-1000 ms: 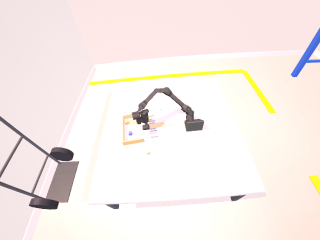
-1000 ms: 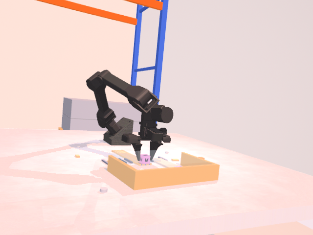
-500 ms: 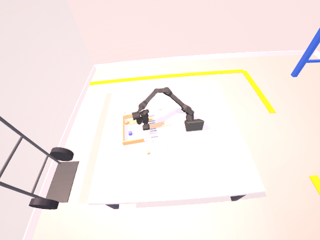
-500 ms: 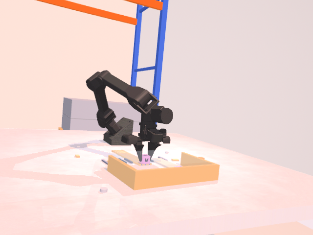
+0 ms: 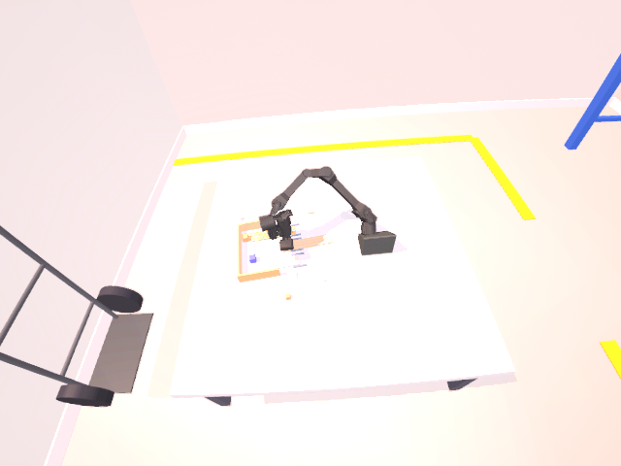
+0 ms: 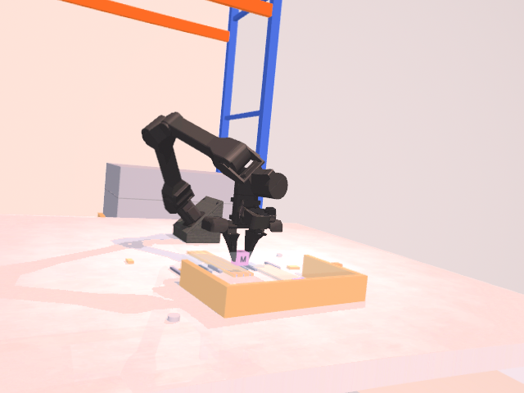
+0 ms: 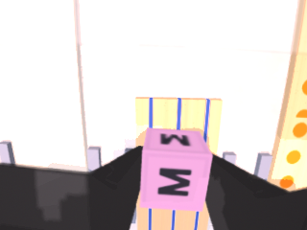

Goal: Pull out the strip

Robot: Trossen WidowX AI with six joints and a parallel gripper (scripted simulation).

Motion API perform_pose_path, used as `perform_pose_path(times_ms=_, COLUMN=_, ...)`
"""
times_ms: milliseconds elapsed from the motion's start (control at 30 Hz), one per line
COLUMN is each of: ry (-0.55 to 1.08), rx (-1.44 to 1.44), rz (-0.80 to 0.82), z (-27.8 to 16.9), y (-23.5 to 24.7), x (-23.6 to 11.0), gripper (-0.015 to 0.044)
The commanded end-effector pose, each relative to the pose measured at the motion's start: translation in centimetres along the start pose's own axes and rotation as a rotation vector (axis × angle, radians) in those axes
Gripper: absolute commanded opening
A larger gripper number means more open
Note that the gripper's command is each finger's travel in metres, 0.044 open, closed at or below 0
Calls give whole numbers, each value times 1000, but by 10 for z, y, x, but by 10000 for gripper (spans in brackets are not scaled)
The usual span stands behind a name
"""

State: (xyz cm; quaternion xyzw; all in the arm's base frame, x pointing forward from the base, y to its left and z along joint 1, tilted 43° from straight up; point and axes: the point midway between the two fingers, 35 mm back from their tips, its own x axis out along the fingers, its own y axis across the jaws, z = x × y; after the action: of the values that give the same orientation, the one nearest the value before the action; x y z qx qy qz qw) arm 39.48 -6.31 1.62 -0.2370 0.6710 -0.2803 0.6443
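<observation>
A pink cube (image 7: 175,174) (image 6: 242,258) marked with a black M sits between my gripper's fingers. My gripper (image 7: 172,155) (image 6: 241,252) (image 5: 285,244) points straight down and is shut on the pink cube, one dark finger on each side. The cube is at the far end of a tan strip with blue lines (image 7: 178,112) (image 6: 208,258). That strip runs from the cube out of the orange tray (image 6: 287,294) (image 5: 240,250), towards my base. I cannot tell whether the cube still touches the strip.
A pale strip with orange dots (image 7: 293,144) lies to the right. Short grey pegs (image 7: 94,155) stand beside the strips. A small blue cube (image 5: 252,258) lies in the tray. A small orange piece (image 5: 288,296) and a grey disc (image 6: 173,317) lie outside it. A hand truck (image 5: 120,346) stands off the table's left.
</observation>
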Motion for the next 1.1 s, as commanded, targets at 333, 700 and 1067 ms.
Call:
perform_pose_path(times_ms=333, ry=10, rx=-12, rz=-1, z=-43, y=6, x=-27, gripper=0)
perform_pose_path(times_ms=700, ry=11, rx=-13, rz=0, z=-78, y=10, x=-28, gripper=0)
perform_pose_path(times_ms=1067, ry=12, rx=-14, rz=0, z=-95, y=12, x=-36, gripper=0)
